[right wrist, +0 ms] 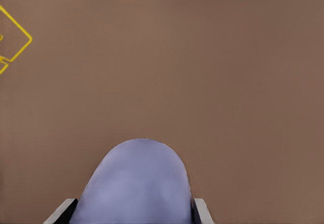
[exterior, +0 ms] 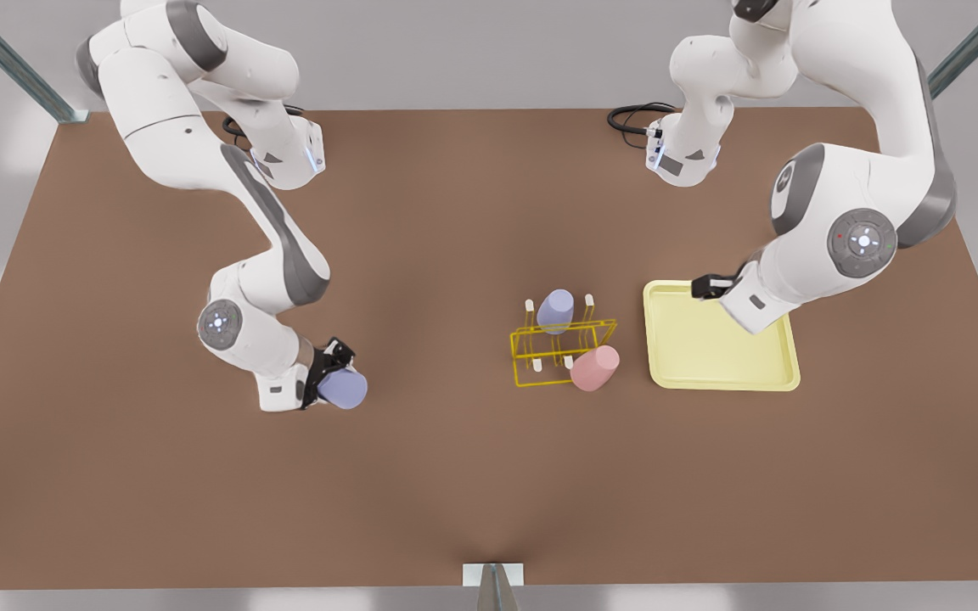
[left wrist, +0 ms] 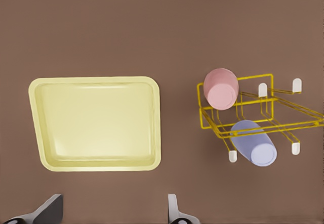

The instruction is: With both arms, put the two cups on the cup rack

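A: Count: three cups, one cup rack [exterior: 563, 352], one pale-yellow tray [exterior: 722, 373], two arms on the brown table [exterior: 455, 475].

B: Split by colour?

A: One pink cup [exterior: 595, 367], two lavender. Pink sits on a rack peg at the corner nearest the tray, long axis tilted, closed base pointing up and away from the rack. One lavender cup [exterior: 555, 310] sits on a peg on the rack's far side, also tilted, base up.

B: The third one?

A: The held lavender cup [exterior: 343, 389] is in the right gripper [exterior: 329, 367], at the front view's left, well apart from the rack. Fingers pinch it from both sides; in the right wrist view the cup [right wrist: 139, 183] sticks out straight ahead of the gripper, long axis along the reach, rounded end forward.

B: Left gripper?

A: Left gripper [exterior: 704, 287] hangs over the tray's far edge, holding nothing. Left wrist view shows its fingertips [left wrist: 174, 211] spread wide, tray [left wrist: 96, 125] ahead, rack [left wrist: 253, 110] beyond it to the side.
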Motion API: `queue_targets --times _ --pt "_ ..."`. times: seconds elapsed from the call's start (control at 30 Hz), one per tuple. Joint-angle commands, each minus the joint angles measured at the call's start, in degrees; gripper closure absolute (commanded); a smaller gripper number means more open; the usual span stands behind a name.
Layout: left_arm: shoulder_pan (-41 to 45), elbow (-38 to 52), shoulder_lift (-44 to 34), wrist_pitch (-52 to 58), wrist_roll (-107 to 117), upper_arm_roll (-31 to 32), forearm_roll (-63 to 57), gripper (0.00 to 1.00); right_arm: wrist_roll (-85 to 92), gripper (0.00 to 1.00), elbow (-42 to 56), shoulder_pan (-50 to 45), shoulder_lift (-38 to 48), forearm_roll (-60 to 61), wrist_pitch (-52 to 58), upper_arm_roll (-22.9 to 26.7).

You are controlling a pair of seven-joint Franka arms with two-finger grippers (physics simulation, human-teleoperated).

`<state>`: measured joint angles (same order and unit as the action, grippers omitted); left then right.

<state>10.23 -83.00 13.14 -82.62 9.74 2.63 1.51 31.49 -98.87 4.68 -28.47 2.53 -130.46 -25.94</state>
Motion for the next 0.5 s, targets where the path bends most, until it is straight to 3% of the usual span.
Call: queue_targets --times 0.0,0.47 --pt "-0.12 0.03 -0.13 0.53 -6.31 0.01 0.69 0.0 0.33 0.16 1.84 -1.69 -0.45 2.66 1.62 -0.07" --pt "-2.23 1.08 0.13 0.53 -6.75 -0.17 0.43 0.0 -0.28 0.16 25.83 -16.63 -13.98 8.63 4.78 0.28"
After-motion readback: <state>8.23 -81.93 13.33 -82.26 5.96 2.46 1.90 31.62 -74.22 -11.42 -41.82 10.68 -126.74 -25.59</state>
